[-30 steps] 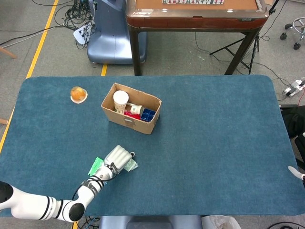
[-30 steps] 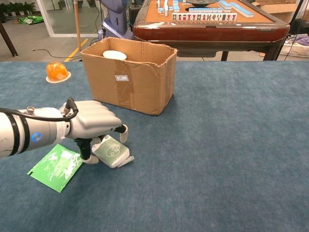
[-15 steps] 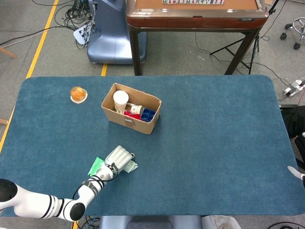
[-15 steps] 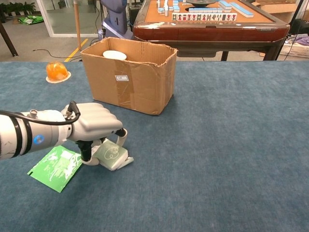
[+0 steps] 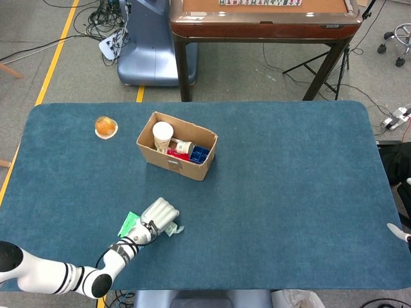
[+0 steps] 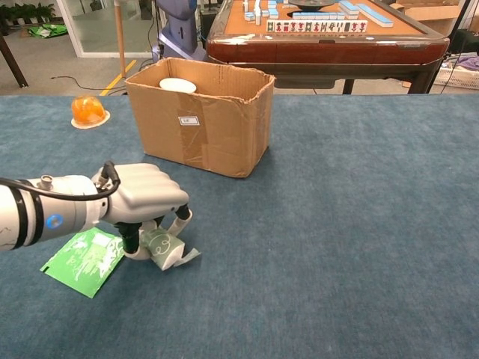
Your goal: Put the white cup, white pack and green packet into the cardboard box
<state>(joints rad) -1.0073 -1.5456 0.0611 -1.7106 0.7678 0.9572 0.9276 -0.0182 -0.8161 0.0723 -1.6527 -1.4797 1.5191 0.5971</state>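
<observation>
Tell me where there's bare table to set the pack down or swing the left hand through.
Bare cloth runs from the cardboard box right to the table edge, and between box and left hand. It is crowded near that hand: white pack under it, green packet beside it. The orange object sits at far left.

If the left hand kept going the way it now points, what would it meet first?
Probably the cardboard box: the left hand, gripping the white pack, points up the table toward it, with bare cloth between. Depth is uncertain.
</observation>
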